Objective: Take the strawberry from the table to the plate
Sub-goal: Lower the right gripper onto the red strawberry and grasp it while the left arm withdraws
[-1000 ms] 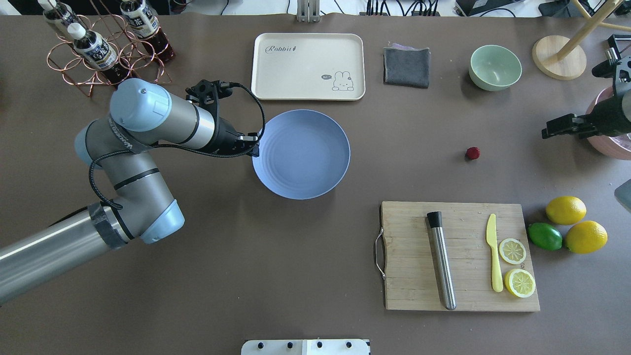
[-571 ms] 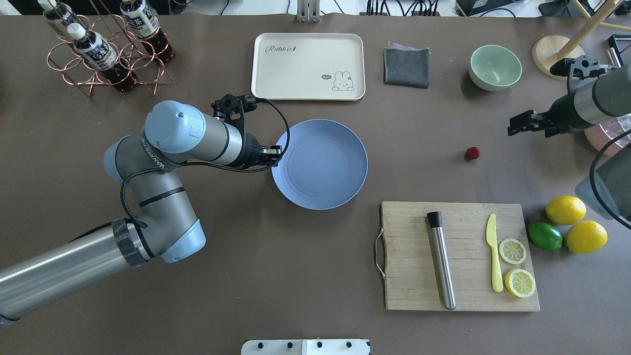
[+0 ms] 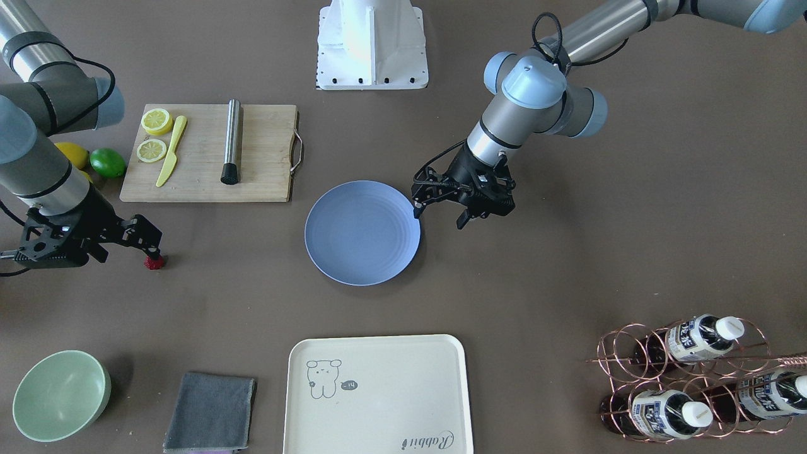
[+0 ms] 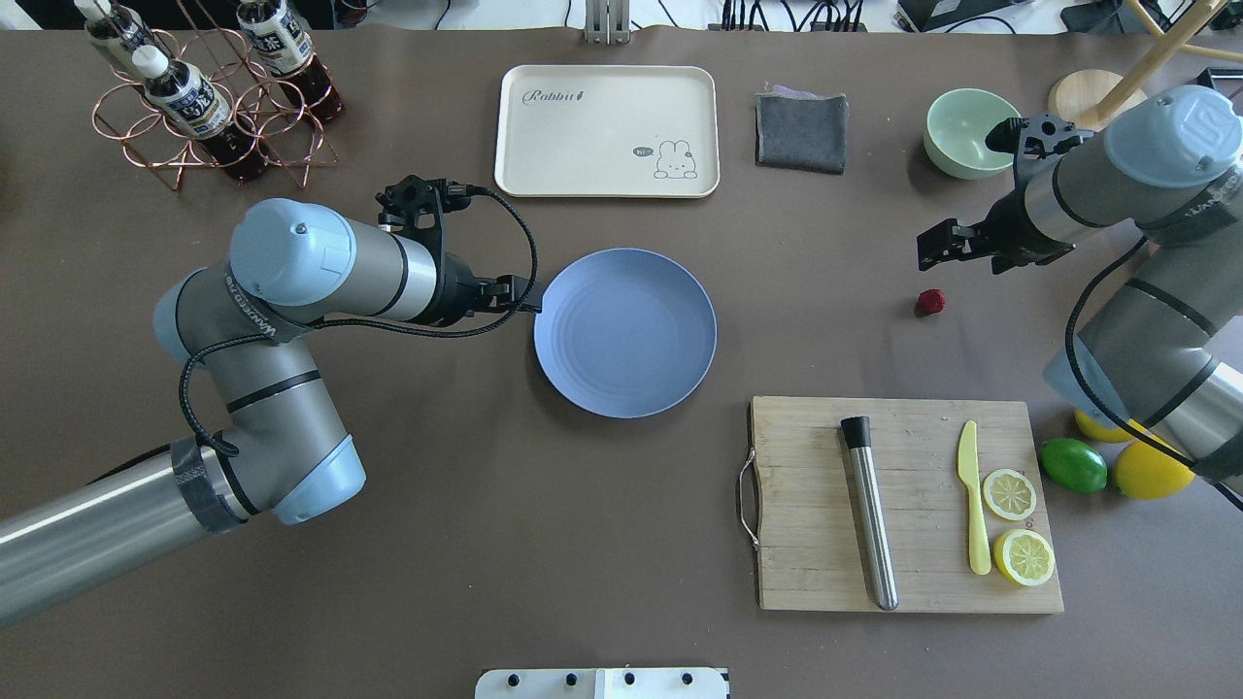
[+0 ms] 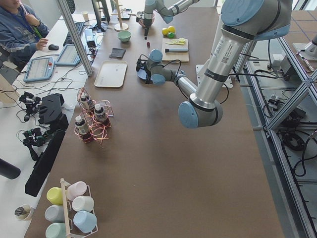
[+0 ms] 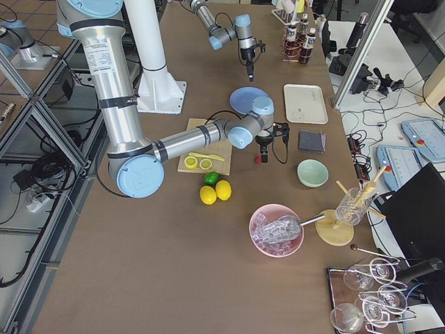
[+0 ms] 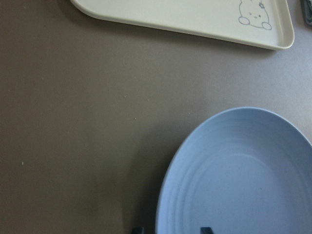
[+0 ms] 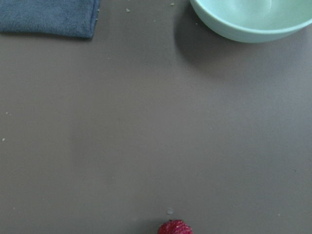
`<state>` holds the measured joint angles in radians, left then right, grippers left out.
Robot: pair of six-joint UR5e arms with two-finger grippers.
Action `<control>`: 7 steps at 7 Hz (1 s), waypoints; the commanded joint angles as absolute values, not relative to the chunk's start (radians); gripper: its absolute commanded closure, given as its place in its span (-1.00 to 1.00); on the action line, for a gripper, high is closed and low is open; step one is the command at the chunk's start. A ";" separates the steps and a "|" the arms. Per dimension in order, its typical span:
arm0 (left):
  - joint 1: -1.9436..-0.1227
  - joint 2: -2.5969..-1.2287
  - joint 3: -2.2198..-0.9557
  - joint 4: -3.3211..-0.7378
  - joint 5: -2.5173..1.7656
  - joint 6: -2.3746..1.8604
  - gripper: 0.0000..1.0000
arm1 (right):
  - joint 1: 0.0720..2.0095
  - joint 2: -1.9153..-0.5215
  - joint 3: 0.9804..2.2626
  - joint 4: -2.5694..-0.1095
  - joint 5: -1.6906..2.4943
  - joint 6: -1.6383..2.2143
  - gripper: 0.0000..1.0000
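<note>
A: Since it is the biggest thing, start with the wide, flat, matte grey-brown table (image 4: 486, 544).
B: Noted. It lies under everything.
A: Next?
B: Round, shallow periwinkle-blue plate (image 4: 670, 388), mid-table.
A: Grippers?
B: Left gripper (image 3: 439, 215): fingers spread, straddling the plate's rim. Right gripper (image 3: 129, 251): fingers parted, holding nothing, poised over the berry.
A: The berry?
B: Tiny dark-red, bumpy strawberry (image 4: 930, 303) on the table, well apart from the plate, just beside a right fingertip. Contact: cannot tell.
</note>
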<state>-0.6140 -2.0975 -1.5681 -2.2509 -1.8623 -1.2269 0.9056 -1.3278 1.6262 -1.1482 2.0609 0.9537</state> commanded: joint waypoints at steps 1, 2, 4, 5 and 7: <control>-0.623 -2.079 -1.594 -2.250 -1.874 -1.218 -0.96 | 0.848 -1.325 1.605 -1.143 1.994 0.991 -0.95; -0.632 -2.077 -1.595 -2.250 -1.878 -1.218 -0.96 | 0.842 -1.319 1.565 -1.137 1.993 0.977 -0.94; -0.632 -2.075 -1.601 -2.250 -1.876 -1.218 -0.96 | 0.841 -1.307 1.545 -1.135 1.973 0.986 -0.62; -0.635 -2.075 -1.601 -2.250 -1.876 -1.218 -0.96 | 0.839 -1.308 1.548 -1.135 1.974 1.003 0.46; -0.647 -2.034 -1.638 -2.249 -1.891 -1.216 -0.96 | 0.818 -1.302 1.554 -1.137 1.950 1.028 1.00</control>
